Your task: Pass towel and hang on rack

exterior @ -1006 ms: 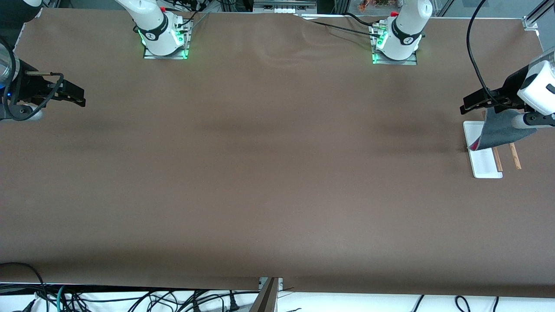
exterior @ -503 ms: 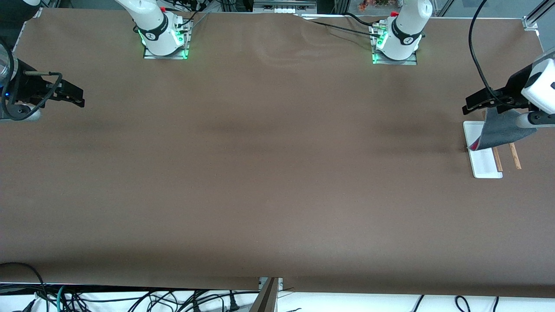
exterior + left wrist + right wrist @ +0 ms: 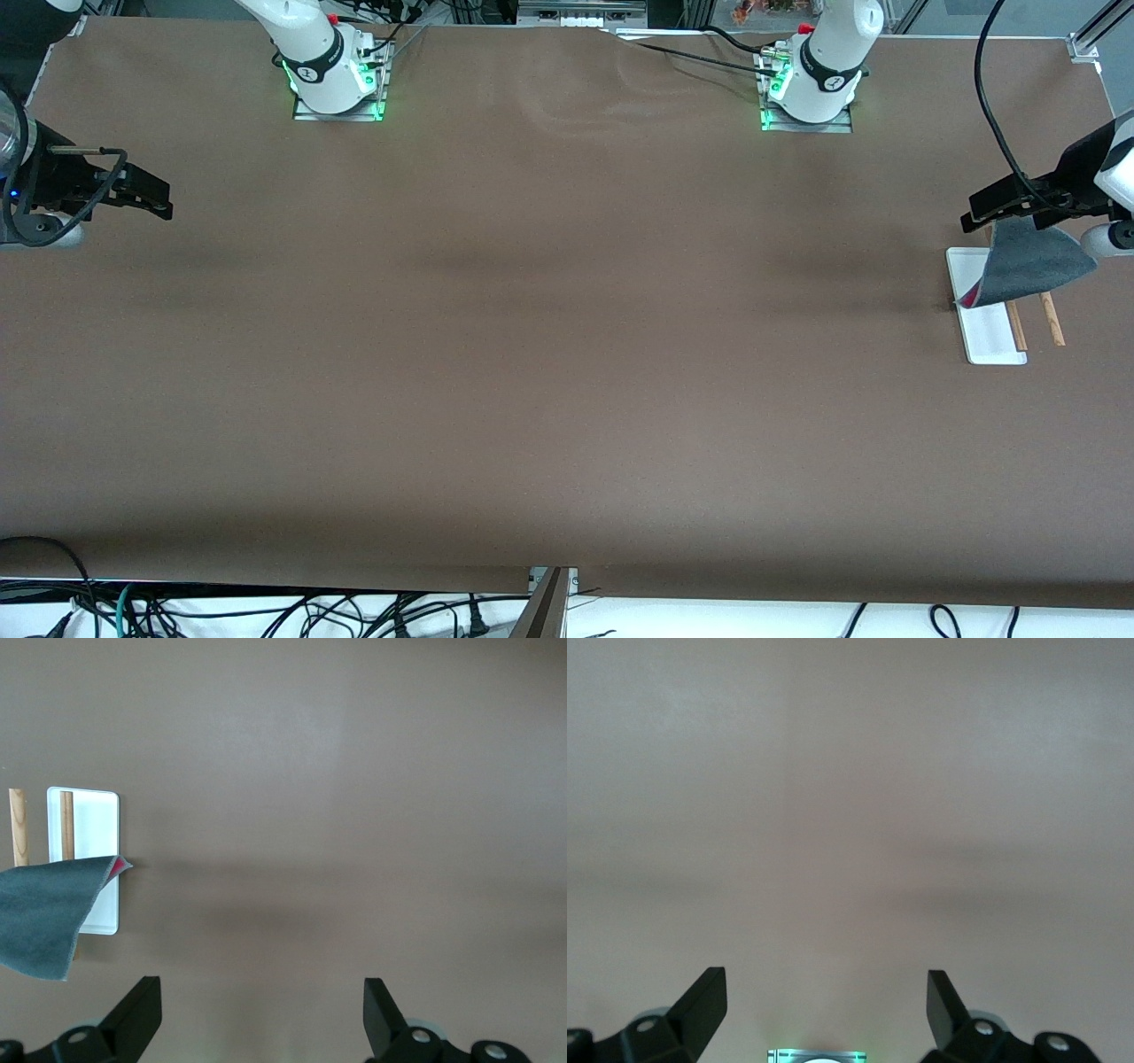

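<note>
Two claws hang over the brown worktop, one at each end, and neither has hold of anything. The left claw is in the air at the left arm's end, its fingers spread wide with nothing between them; in the left wrist view the two dark fingertips stand far apart over bare worktop. The towel is draped over the rack just below that claw and apart from it, with no finger touching the cloth. Its dark grey side faces up, and a small pinkish-red corner shows at the edge that hangs over the rack's white base. The two thin wooden rods stick out from under the cloth on the side nearer the front camera, one over the white base and one just off its edge. In the left wrist view the towel covers part of the rods and a corner of the base.

The right claw waits over the right arm's end, well apart from towel and rack, its fingers likewise spread wide and empty.
</note>
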You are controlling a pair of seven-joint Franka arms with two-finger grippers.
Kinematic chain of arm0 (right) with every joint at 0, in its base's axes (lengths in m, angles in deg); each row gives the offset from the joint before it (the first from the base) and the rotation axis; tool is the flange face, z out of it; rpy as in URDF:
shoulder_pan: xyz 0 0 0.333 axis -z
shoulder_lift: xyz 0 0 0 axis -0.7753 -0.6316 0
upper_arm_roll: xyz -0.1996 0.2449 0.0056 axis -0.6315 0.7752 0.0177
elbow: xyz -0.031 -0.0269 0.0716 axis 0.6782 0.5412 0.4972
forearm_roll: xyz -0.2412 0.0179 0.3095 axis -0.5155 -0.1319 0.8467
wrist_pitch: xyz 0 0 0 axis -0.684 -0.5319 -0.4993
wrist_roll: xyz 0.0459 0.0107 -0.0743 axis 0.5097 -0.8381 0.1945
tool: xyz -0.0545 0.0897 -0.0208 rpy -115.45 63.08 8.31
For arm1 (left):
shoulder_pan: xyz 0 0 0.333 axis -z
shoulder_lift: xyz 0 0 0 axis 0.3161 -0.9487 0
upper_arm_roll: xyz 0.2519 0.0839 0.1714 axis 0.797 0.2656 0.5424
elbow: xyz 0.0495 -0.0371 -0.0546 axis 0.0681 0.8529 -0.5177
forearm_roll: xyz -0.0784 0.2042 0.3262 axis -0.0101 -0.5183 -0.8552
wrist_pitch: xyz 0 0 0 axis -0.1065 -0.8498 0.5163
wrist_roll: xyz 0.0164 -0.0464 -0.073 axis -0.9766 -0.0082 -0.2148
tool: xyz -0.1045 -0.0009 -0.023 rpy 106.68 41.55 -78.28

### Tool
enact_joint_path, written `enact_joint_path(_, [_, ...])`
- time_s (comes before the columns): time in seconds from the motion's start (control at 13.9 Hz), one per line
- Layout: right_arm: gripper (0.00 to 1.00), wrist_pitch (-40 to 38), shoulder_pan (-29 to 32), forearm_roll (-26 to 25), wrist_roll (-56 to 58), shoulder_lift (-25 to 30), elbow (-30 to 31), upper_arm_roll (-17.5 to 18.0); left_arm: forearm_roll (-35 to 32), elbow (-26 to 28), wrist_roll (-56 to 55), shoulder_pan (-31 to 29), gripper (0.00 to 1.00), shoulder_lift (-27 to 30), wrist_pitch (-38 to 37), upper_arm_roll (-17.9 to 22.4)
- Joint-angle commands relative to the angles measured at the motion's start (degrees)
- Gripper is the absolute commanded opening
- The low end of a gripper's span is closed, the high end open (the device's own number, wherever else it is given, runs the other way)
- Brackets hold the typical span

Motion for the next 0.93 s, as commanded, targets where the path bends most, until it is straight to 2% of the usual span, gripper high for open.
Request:
enact_joint_path(0.0, [1.0, -0.4, 0.01, -0.31, 0.89, -0.68, -1.55, -0.03, -0.45, -2.39, -0.48, 0.17, 1.0, -1.34, -1.52, -0.09])
enact_joint_path(0.86, [1.0, -0.4, 0.09, -0.13, 0.89, -0.68, -1.55, -0.12, -0.27, -2.65, -0.47, 0.17, 1.0, -2.13, 0.15, -0.18])
